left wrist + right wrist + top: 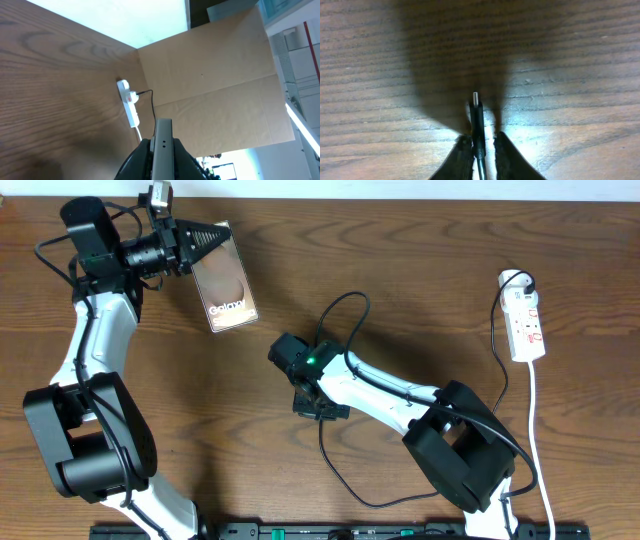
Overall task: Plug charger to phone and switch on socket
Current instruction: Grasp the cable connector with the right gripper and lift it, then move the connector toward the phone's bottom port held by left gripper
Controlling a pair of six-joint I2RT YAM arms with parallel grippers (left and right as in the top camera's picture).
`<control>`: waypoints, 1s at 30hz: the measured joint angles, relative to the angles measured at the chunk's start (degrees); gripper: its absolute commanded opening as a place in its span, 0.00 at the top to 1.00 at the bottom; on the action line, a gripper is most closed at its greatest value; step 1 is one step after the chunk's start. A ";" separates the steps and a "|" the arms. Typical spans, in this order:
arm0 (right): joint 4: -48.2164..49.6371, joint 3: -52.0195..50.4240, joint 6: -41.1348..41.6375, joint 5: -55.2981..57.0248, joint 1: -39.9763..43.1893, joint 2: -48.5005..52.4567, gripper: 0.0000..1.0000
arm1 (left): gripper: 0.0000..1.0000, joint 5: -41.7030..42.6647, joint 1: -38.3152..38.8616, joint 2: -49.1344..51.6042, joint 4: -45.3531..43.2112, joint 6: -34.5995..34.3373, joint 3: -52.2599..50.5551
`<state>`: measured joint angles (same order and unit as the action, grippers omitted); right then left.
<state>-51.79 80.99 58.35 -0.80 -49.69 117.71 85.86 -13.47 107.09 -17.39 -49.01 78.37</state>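
Observation:
The bronze-brown phone (228, 280) sits at the back left, pinched along one edge by my left gripper (215, 238). In the left wrist view its thin grey edge (162, 145) stands straight up between the shut fingers of the left gripper (162, 150). The white socket (526, 320) lies at the far right, also seen as the socket (130, 102) beyond the phone. The charger's black cable (343, 299) loops over mid-table. My right gripper (318, 408) is low over the wood. The charger's connector tip (477, 117) lies between the right gripper's (482, 136) fingers, with a thin gap at the right finger.
A white cord (533, 430) runs from the socket toward the table's front edge. A brown cardboard panel (215, 75) stands at the table's right end. A black rail (330, 531) lines the front edge.

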 measured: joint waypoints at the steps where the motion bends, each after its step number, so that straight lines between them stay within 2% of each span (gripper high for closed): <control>1: 0.02 0.00 0.20 0.22 0.00 0.00 0.99 | 0.93 0.00 0.00 0.00 0.00 -0.02 0.00; 10: -0.46 0.00 -0.20 -0.26 0.90 0.00 0.99 | 0.93 0.00 0.00 0.00 0.00 -0.02 0.00; 14: -0.61 0.00 -5.99 -6.36 6.21 0.00 0.99 | 0.93 -0.02 0.00 0.00 0.00 -0.02 0.00; 16: -0.28 0.17 -10.93 -13.07 10.34 0.00 0.99 | 0.93 0.00 0.00 0.00 0.02 0.00 0.00; 18: 1.66 0.63 -19.37 -23.06 16.39 0.00 0.99 | 0.93 -0.02 0.00 0.00 0.02 0.00 0.00; 25: 16.15 1.22 -46.29 -72.02 30.93 0.00 0.99 | 0.93 0.09 0.00 0.00 0.02 0.00 0.00; 30: 18.53 1.27 -53.53 -82.79 33.35 0.00 0.99 | 0.93 0.24 0.00 0.00 0.02 -0.02 0.00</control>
<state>-33.26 82.26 4.82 -83.59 -16.34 117.71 86.11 -13.47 107.09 -17.37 -49.04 78.37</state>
